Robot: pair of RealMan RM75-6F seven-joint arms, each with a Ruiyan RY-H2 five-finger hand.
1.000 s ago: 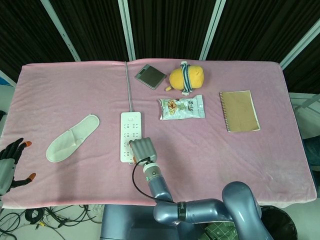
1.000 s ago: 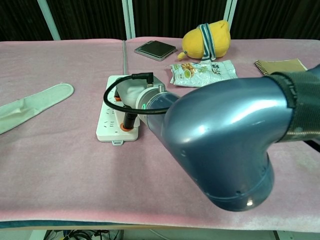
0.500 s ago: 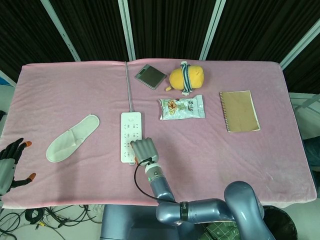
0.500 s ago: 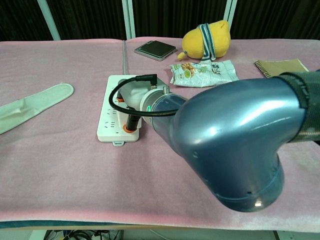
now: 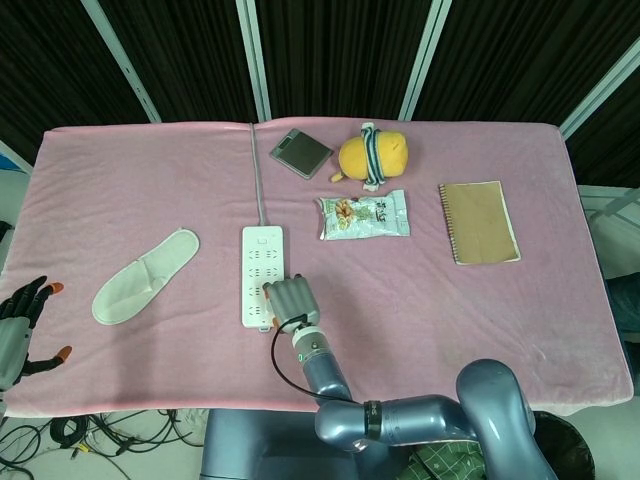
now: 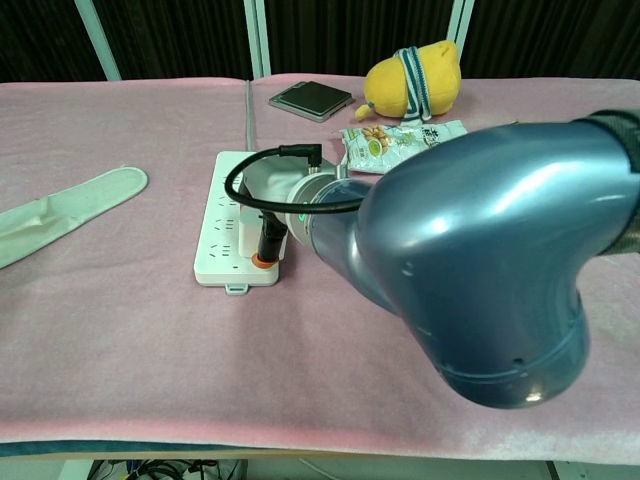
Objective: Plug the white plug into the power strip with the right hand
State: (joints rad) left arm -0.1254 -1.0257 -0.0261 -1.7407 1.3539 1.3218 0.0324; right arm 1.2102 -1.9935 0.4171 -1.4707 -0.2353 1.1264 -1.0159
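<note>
I am hovering my right hand [image 5: 289, 300], fingers curled, over the lower right end of the power strip [image 5: 261, 272]; whether it is pinching the white plug I cannot tell.

White power strip [image 5: 260, 272] flat on pink cloth

table cloth [image 5: 150, 200]: plain pink
flat power strip [image 5: 260, 262]: white, grey cord
right hand [image 5: 290, 300]: black fingers, orange tips, on strip's near right edge
right arm [image 6: 480, 240]: glossy blue-grey, black cable loop
left hand [image 5: 20, 325]: black fingers, orange tips
soft slipper [image 5: 145, 275]: white, left of right hand
plush toy [image 5: 372, 156]: yellow, blue-white striped band
snack packet [image 5: 363, 215]: white-green
spiral notebook [image 5: 478, 222]: brown
square device [image 5: 300, 152]: grey
</note>
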